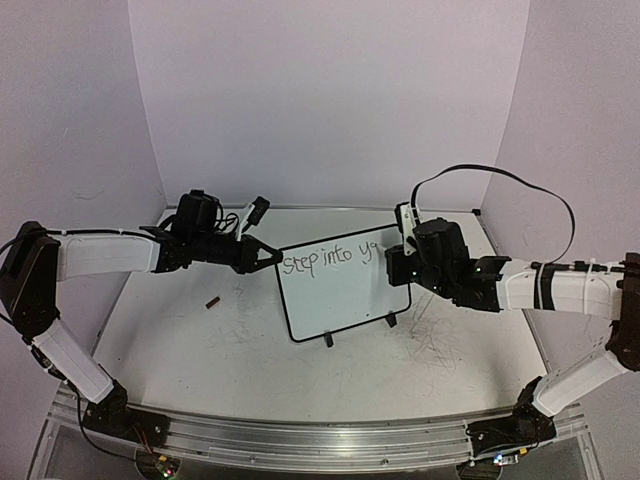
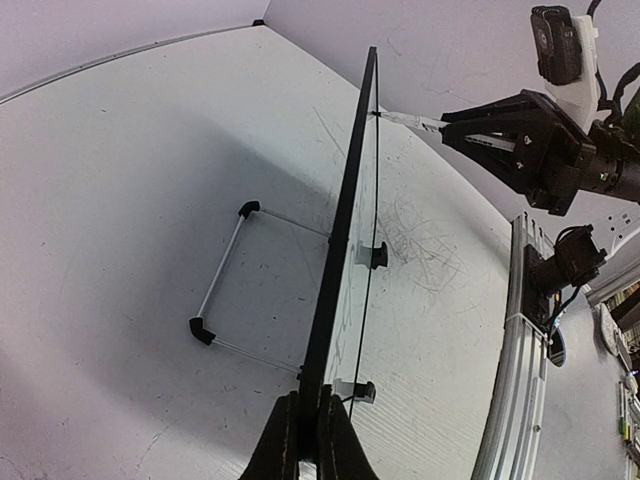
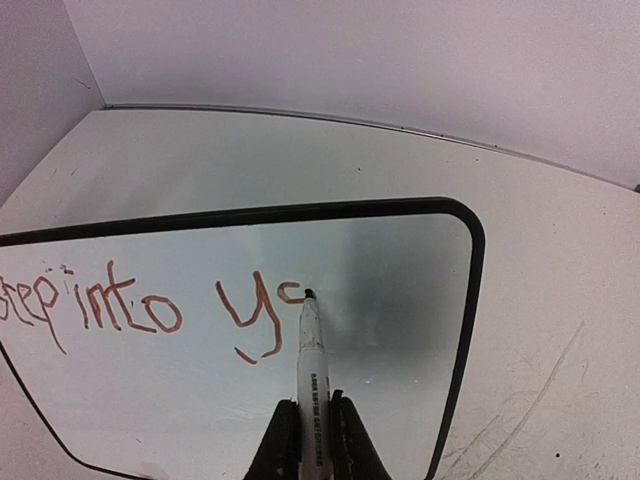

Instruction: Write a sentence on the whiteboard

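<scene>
The whiteboard [image 1: 345, 300] stands tilted at mid-table on small black feet, its black frame seen edge-on in the left wrist view [image 2: 345, 220]. My left gripper [image 1: 270, 257] [image 2: 308, 400] is shut on the board's left edge. The sentence [image 1: 328, 260] [image 3: 130, 305] reads "step into y" plus a half-drawn letter, in thin dark reddish strokes. My right gripper [image 1: 402, 262] [image 3: 313, 405] is shut on a white marker [image 3: 312, 360] whose black tip touches the board [image 3: 400, 290] at the end of the writing. The marker [image 2: 410, 120] and right gripper [image 2: 455, 128] also show in the left wrist view.
A small dark red cap [image 1: 212, 301] lies on the scuffed white tabletop left of the board. The board's wire stand [image 2: 225, 290] rests behind it. Pale walls enclose the back and sides; a metal rail [image 1: 300, 440] runs along the near edge.
</scene>
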Tool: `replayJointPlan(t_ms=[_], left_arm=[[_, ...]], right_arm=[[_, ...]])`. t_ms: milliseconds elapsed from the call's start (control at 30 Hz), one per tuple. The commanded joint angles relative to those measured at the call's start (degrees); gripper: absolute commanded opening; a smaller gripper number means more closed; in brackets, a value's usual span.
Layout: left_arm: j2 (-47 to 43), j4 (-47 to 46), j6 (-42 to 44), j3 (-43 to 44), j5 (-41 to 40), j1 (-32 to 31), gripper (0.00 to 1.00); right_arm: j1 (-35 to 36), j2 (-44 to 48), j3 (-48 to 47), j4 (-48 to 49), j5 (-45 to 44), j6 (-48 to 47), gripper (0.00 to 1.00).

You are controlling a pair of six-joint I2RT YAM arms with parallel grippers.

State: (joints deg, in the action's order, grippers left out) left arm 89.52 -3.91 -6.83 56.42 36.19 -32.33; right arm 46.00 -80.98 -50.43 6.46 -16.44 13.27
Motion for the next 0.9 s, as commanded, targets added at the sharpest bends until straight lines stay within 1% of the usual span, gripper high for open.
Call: replayJointPlan(t_ms=[0, 367, 633, 867], left_arm=[[-1.2, 2.2, 4.5, -0.8, -4.8, -0.4, 0.0], [-0.9, 2.3, 4.5, -0.6, -4.7, -0.4, 0.0], [-1.5, 2.4, 4.5, -0.9, -5.1, -0.5, 0.0], [-1.8, 2.6, 4.6, -0.9, -5.3, -0.5, 0.0]], right_arm=[[-0.1, -0.7, -1.3, 2.0, 1.4, -0.7, 0.0], [-0.1, -1.0, -2.2, 1.8, 1.9, -0.7, 0.0], [-1.0, 5.5, 1.8, 1.2, 1.1, 0.2, 0.0], [-1.9, 3.4, 0.2, 1.0, 1.6, -0.1, 0.0]])
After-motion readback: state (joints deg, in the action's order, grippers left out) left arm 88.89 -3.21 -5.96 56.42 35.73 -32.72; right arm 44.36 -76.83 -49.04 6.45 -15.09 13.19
